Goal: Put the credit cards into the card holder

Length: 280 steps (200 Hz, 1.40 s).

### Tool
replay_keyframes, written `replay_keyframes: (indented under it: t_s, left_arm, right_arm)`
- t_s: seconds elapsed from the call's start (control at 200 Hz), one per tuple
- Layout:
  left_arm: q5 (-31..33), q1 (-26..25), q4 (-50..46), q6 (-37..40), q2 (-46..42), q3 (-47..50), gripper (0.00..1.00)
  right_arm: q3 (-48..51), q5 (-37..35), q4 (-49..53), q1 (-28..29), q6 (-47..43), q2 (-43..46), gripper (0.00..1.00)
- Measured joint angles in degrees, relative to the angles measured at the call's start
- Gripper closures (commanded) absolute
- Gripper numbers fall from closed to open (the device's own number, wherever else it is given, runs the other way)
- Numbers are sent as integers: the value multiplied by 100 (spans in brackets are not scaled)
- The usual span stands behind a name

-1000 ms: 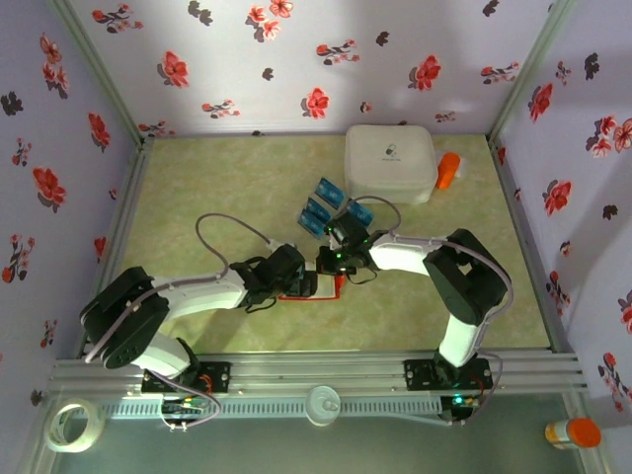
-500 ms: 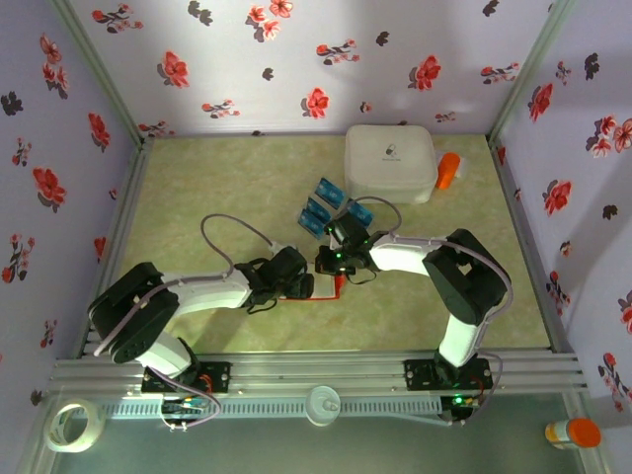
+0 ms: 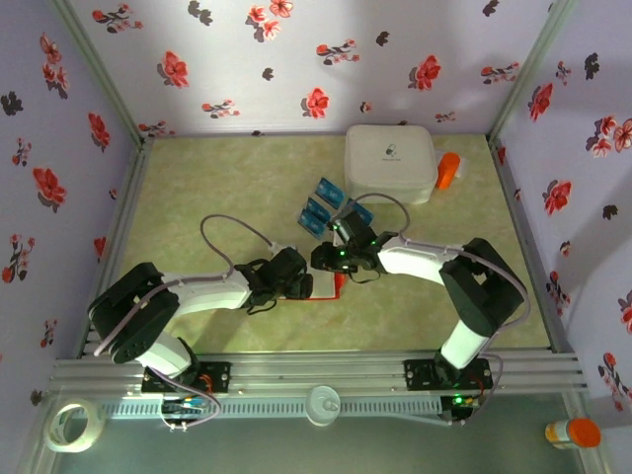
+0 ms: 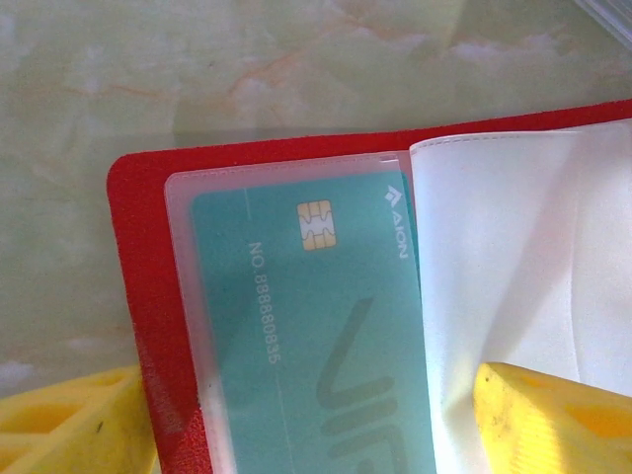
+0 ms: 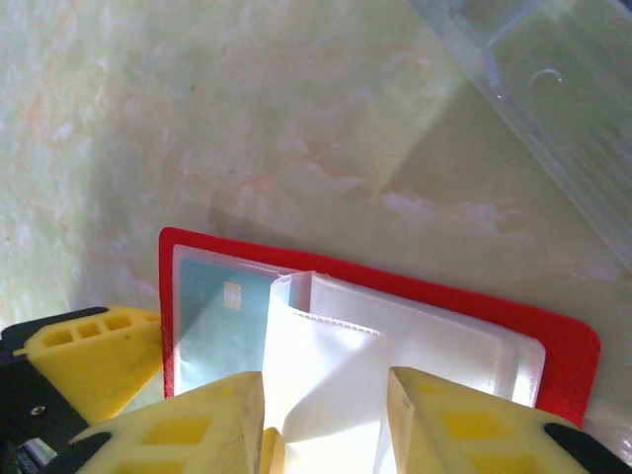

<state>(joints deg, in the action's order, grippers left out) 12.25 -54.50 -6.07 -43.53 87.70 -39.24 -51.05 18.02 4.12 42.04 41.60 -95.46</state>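
The red card holder (image 5: 565, 346) lay open like a book on the pale green table (image 3: 217, 188), between the two arms and toward the near edge. A teal card (image 4: 316, 326) with a gold chip sat inside the clear pocket on the holder's left-hand page, its number line readable through the plastic.

The left gripper (image 4: 308, 375) was spread wide over that page. One yellow finger (image 4: 69, 425) stood just outside the red cover's edge and the other rested on the white plastic sleeves (image 4: 513, 257).

The right gripper (image 5: 324, 380) came in from the opposite side with its jaws partly apart, and a bowed bundle of the sleeves rose between them. The sleeves appeared to touch both fingers, but the wrist view was too close to tell whether they were actually pinched.

In the overhead view, the remaining blue credit cards (image 3: 316, 209) lay loose in a small cluster on the table just beyond the grippers. They were in front of a large white box (image 3: 390, 158) that stood against the back wall.
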Motion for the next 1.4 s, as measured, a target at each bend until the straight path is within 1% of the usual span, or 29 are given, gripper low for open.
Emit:
replay_keyframes:
  t_s: [0.125, 0.385, 0.725, 0.885, 0.985, 1.08, 1.235, 1.335, 1.4]
  left_arm:
    - [2, -2, 2, 0, 0, 2, 20]
    - [17, -13, 4, 2, 0, 4, 19]
    - [13, -26, 37, 15, -7, 4, 12]
    - [-28, -33, 13, 17, -105, 9, 7]
    - [-9, -31, -114, 50, -396, 9, 0]
    - [74, -13, -291, 81, -809, 15, 0]
    - [103, 94, -614, 212, -1456, 149, 0]
    - [114, 271, -822, 249, -1888, 323, 0]
    - [199, 476, -949, 254, -2188, 463, 0]
  right_arm:
    - [92, 0, -39, 0, 55, -2, 56]
    - [122, 68, -365, 0, 181, -313, 55]
    - [122, 391, -649, -4, 258, -404, 56]
    - [122, 501, -651, -4, 306, -389, 56]
    - [129, 518, -645, 22, 374, -289, 52]
    - [129, 509, -651, 118, 435, -101, 49]
    - [94, 450, -785, 315, 562, 63, 45]
    - [9, 361, -844, 433, 654, 61, 45]
    - [-48, 328, -848, 487, 678, 17, 45]
